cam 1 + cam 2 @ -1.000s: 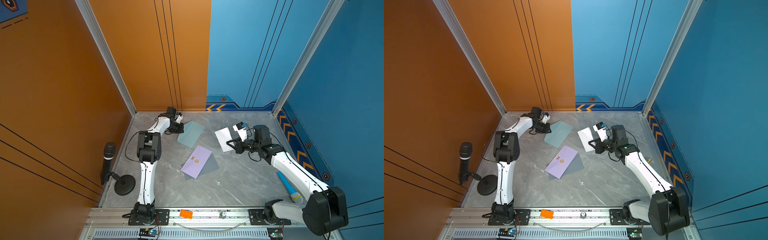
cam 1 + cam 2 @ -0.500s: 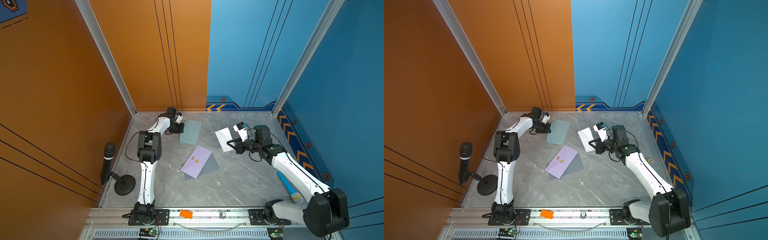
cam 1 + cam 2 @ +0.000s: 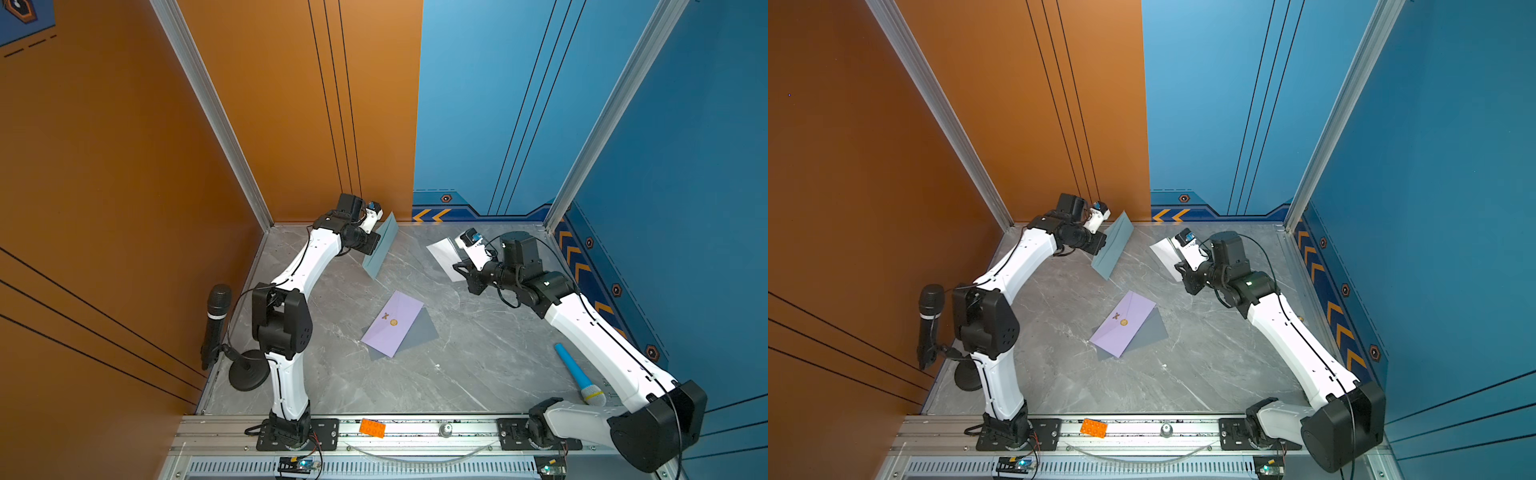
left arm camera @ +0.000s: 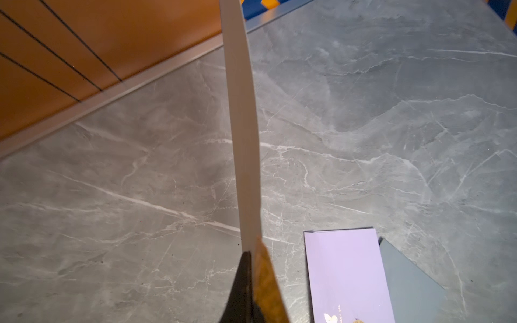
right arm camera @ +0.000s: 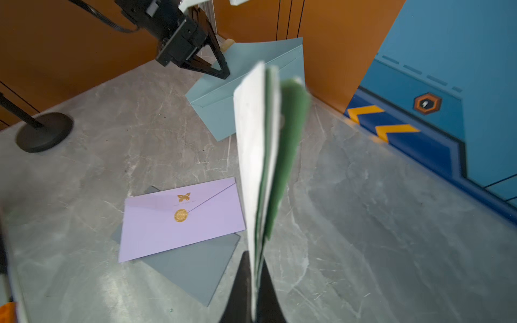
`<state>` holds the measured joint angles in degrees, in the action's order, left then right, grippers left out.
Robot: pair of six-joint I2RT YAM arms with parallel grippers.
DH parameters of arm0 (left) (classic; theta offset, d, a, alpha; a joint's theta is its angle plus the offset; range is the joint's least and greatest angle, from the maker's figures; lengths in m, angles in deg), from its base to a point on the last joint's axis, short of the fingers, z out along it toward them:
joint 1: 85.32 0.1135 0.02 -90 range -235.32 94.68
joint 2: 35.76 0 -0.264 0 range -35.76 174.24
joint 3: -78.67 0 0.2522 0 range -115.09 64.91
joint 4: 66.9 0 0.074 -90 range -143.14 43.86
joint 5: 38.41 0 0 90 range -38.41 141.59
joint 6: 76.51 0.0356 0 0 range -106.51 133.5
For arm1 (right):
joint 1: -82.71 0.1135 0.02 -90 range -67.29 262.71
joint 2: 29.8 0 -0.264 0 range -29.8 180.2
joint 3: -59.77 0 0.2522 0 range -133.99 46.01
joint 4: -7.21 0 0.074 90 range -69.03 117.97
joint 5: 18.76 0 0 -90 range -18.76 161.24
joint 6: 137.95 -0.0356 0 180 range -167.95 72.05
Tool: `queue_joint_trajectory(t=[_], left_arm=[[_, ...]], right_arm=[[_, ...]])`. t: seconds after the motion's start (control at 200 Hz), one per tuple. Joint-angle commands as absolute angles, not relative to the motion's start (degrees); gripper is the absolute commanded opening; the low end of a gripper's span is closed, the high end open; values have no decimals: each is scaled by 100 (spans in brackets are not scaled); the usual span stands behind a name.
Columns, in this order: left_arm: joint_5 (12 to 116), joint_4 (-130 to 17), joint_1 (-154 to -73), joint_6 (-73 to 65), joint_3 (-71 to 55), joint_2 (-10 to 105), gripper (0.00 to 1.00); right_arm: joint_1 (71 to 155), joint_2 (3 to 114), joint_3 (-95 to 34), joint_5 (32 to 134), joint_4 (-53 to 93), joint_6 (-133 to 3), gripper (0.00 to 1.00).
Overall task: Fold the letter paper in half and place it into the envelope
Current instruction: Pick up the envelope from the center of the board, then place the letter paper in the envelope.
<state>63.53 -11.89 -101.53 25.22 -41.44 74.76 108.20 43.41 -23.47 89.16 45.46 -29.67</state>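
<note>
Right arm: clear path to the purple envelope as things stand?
Probably yes: only bare table lies between the right gripper and the purple envelope. But that gripper is shut on the letter, so it couldn't grip the envelope.

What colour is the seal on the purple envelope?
Gold; the seal shows best in the right wrist view.

tops: high, facing down, whole table [image 3: 478,365] | wrists: near (share purple envelope [image 4: 344,274])
</note>
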Motion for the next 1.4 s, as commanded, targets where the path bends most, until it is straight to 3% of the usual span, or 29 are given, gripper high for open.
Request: queue_joint_trajectory(t=[0.0,0.105,0.235,0.456,1.397], left_arm=[[6212,-479,-10321,3195,-4241,7391,0],[6360,-27,-10447,3411,-4386,7310,0],[7406,418,-10457,3503,-4513,7266,0],[8353,1365,-10622,3913,-4734,7329,0],[8944,2013,-11160,4084,-4363,7055,0]], right_arm=[[11371,4532,-2636,7647,5126,-1122,0],[11679,4714,-2923,6883,5241,-73,0],[11810,4842,-3063,6319,5182,990,0],[11866,4934,-3090,6146,5439,2511,0],[12996,5073,-2525,6164,4971,2627,0]])
